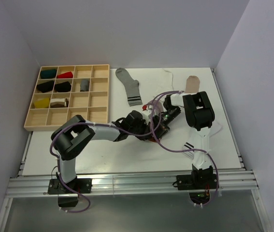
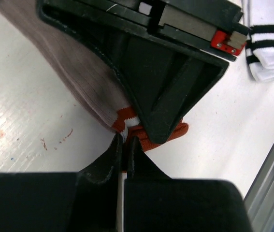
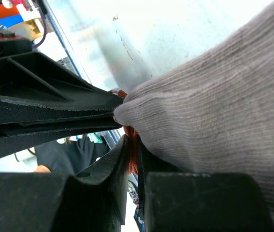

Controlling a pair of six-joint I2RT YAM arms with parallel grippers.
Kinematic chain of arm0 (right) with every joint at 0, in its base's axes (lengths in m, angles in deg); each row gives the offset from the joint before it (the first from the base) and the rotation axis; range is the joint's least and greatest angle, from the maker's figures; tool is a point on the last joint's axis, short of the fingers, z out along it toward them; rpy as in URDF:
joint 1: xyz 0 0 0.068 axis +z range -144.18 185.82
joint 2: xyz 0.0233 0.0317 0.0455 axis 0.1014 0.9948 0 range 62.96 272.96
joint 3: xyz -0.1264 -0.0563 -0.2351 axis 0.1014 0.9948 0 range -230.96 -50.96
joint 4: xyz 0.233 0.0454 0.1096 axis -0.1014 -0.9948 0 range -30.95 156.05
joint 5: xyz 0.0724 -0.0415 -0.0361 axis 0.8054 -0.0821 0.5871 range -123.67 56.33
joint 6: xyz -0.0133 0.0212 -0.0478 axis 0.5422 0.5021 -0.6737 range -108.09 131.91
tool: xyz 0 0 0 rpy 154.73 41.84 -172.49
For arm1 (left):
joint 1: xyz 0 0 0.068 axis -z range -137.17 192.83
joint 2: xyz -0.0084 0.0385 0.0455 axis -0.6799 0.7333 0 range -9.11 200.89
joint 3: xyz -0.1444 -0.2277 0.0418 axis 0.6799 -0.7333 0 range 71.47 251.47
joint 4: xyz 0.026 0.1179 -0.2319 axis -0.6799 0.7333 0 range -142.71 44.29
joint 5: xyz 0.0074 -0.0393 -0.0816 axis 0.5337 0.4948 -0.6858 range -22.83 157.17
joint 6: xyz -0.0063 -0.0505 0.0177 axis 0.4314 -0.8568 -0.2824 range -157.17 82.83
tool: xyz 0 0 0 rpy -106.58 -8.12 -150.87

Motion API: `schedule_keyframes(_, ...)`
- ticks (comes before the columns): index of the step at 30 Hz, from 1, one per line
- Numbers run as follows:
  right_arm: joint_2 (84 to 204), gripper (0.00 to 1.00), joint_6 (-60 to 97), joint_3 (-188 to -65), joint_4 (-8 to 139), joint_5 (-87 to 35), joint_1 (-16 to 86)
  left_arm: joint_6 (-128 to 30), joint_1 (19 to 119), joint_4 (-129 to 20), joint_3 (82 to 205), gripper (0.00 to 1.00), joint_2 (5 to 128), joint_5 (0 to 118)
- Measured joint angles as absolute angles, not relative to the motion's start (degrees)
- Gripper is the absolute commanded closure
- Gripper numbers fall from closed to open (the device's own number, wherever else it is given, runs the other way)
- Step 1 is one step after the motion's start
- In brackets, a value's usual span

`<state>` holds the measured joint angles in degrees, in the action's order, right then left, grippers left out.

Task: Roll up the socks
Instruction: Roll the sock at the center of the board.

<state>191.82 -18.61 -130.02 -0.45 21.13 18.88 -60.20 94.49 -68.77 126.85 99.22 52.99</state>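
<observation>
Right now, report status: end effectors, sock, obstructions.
Left end effector shut on taupe sock cuff. Right end effector shut on same cuff. White striped sock lies apart.

Lab: white-walled booth (image 1: 151, 29), aluminium rail frame (image 1: 127, 186).

Left wrist view: taupe sock (image 2: 79, 72) runs off the upper left edge, cuff partly behind the right fingers (image 2: 175, 87). White striped sock (image 2: 269, 48) cut by the upper right edge.

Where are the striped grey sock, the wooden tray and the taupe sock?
striped grey sock (image 1: 129, 86): top external view, middle of its leg.
wooden tray (image 1: 98, 100): top external view, floor of an empty compartment.
taupe sock (image 2: 76, 72): left wrist view, ribbed leg.
</observation>
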Motion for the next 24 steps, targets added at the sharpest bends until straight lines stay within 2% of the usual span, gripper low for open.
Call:
schedule_keyframes(5, 187.8, 0.66, -15.6, -128.1, 3.4, 18.7, 18.9, -64.1, 94.6, -63.0, 129.4, 1.0, 99.3, 55.2)
schedule_keyframes(9, 180.2, 0.58, -14.2, -125.2, 9.8, 13.6, 18.7, -67.8, 94.6, -58.8, 130.7, 1.0, 99.1, 56.2)
schedule_keyframes(17, 167.6, 0.57, -13.0, -121.0, 19.9, 8.6, 16.4, -71.9, 94.6, -44.3, 132.9, 1.0, 96.2, 58.5)
schedule_keyframes(24, 152.8, 0.58, -14.5, -110.3, 28.8, 5.1, 13.1, -72.4, 95.0, -28.6, 140.6, 1.0, 97.3, 59.2)
